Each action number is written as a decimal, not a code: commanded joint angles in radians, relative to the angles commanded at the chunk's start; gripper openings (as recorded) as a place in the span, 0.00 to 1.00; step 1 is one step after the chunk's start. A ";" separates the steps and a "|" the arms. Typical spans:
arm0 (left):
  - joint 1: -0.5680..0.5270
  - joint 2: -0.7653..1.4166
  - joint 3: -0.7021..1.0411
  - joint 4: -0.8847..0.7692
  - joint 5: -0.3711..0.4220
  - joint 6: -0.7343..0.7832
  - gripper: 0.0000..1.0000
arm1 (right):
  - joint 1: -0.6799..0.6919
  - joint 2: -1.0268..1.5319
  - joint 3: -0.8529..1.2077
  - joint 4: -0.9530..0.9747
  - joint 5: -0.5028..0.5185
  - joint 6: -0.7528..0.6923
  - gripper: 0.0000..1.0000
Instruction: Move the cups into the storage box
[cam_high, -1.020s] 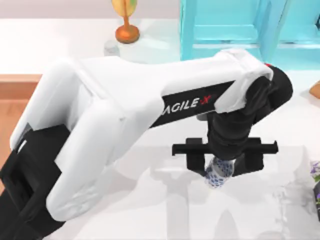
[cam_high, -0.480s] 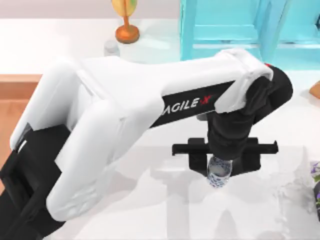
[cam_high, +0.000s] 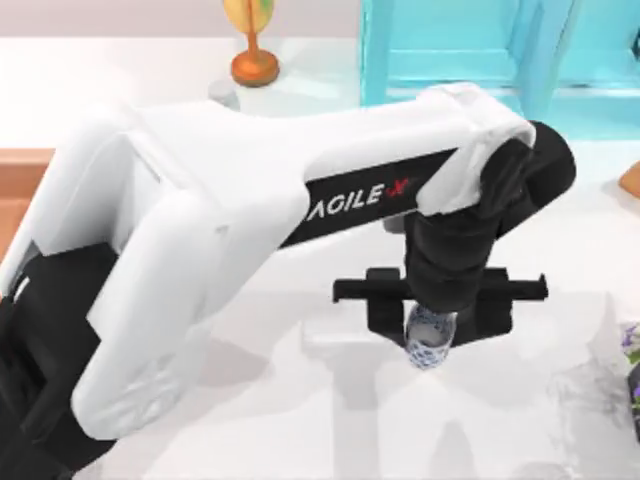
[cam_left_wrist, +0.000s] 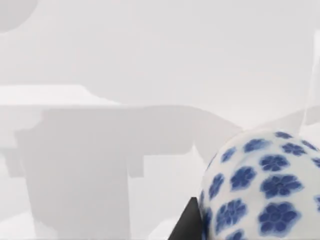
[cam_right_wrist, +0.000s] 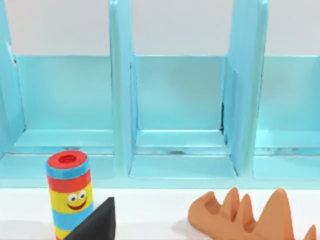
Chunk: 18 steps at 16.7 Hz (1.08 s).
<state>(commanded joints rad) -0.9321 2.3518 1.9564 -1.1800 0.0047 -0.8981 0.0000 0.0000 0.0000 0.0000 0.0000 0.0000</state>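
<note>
Left gripper (cam_high: 432, 322) has the small white cup with blue floral pattern (cam_high: 430, 340) clamped, near the white table's (cam_high: 300, 420) middle. Looks like it's mid-carry, so boxing both cups is left.

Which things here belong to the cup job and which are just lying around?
Job: floral cup, held in left gripper.
Lying about: striped cylinder, turquoise shelf, orange ridged piece, orange-based stand.
</note>
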 joint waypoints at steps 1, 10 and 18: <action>0.014 -0.034 -0.019 -0.014 -0.001 0.014 0.00 | 0.000 0.000 0.000 0.000 0.000 0.000 1.00; 0.137 -0.331 -0.180 -0.148 -0.003 0.131 0.00 | 0.000 0.000 0.000 0.000 0.000 0.000 1.00; 0.238 -0.332 -0.183 -0.165 0.002 0.239 0.00 | 0.000 0.000 0.000 0.000 0.000 0.000 1.00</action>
<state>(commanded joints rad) -0.6936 2.0200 1.7739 -1.3452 0.0065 -0.6588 0.0000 0.0000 0.0000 0.0000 0.0000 0.0000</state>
